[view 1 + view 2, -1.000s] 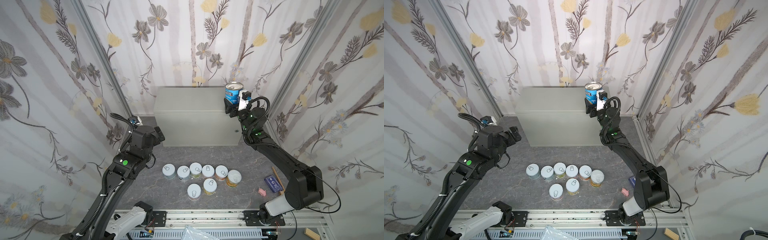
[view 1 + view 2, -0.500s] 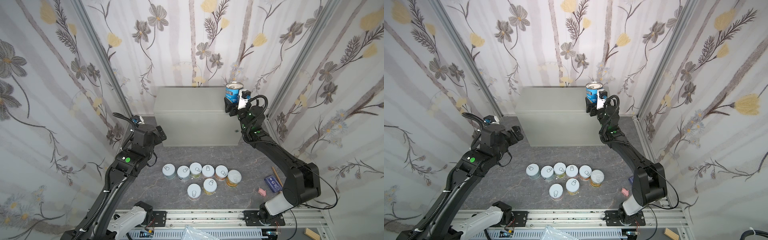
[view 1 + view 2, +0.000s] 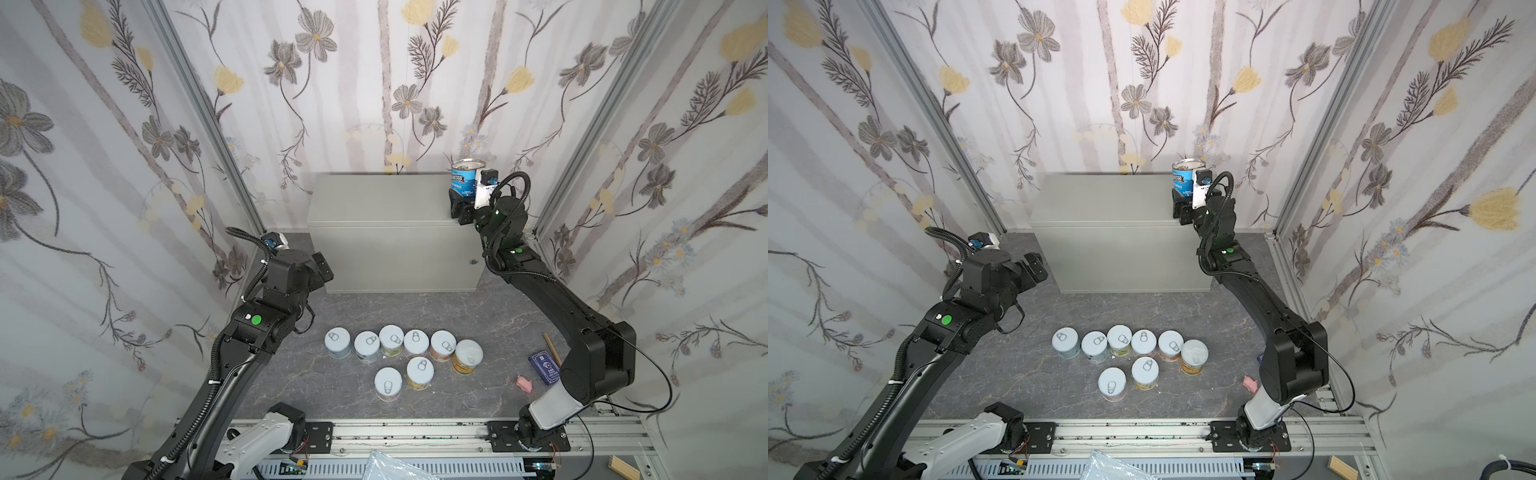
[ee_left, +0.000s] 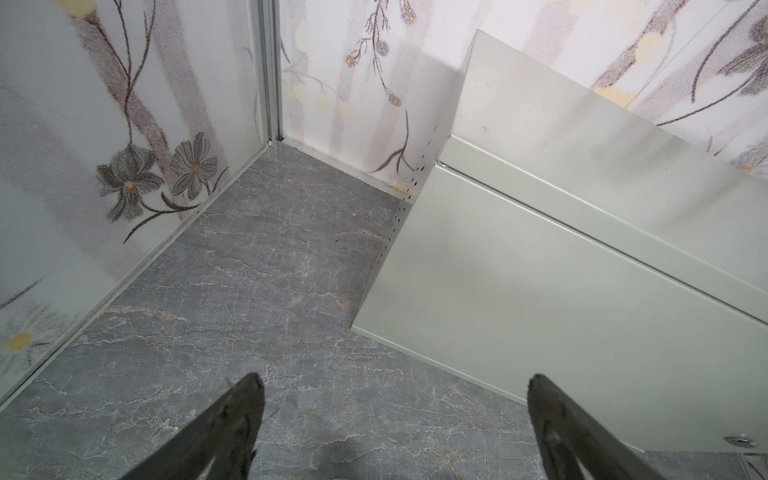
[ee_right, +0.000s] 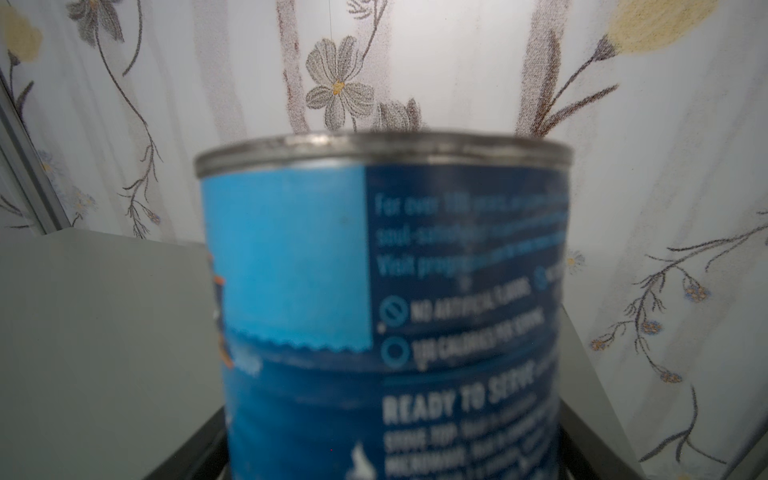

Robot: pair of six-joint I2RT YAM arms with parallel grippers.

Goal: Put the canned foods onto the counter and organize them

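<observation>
— Any lettering you can read?
— On the right wrist camera, yes. The blue can (image 5: 390,311) says "READY TO SERVE" in bold white low on its label. Above that I read "NO ARTIFICIAL FLAVORS", and near the rim "For over", then blur.
— Brand?
— In both top views, upper right of centre, I get only "RESSO".

1. Your left arm (image 3: 232,357) rises from the near left, elbow bent, wrist pointing far.
2. Its left gripper (image 3: 323,268) hangs with the jaws spread wide, empty (both fingers show in the wrist view).
3. Your right arm (image 3: 552,299) stretches to the far right.
4. The right gripper (image 3: 460,208) clamps the upright blue can (image 3: 464,183) low down.
</observation>
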